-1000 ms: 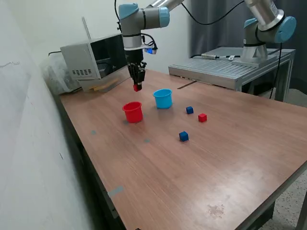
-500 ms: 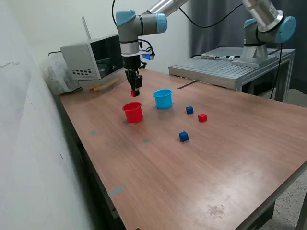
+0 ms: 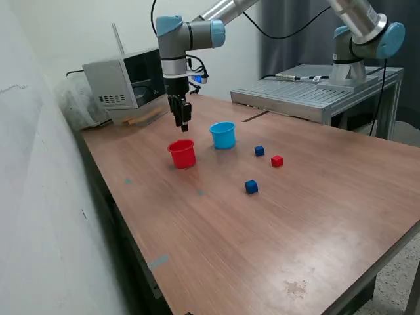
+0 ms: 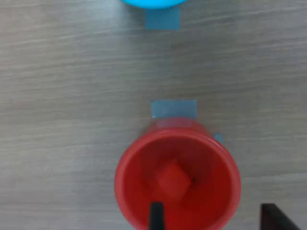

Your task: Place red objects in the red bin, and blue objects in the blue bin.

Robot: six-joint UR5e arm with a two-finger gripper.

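The red cup [image 3: 182, 155] stands on the wooden table, and the light blue cup [image 3: 223, 135] is just to its right in the exterior view. My gripper [image 3: 182, 125] hangs open directly above the red cup. In the wrist view the gripper [image 4: 213, 214] is empty, and one red cube [image 4: 172, 181] lies inside the red cup [image 4: 125, 178]. The blue cup's edge [image 4: 151, 4] also shows there. A second red cube [image 3: 277, 161] and two dark blue cubes [image 3: 259, 151] [image 3: 251, 187] lie on the table to the exterior view's right of the cups.
A grey microwave-like box [image 3: 128, 82] and a plastic bag [image 3: 73, 105] stand at the back left of the table. A second arm [image 3: 361, 39] stands on a metal platform [image 3: 315, 92] at the back right. Blue tape marks [image 4: 173, 109] lie beside the cups.
My gripper moved to the exterior view's left until it was over the red cup. The red cube that was in its fingers is out of them and lies in the cup.
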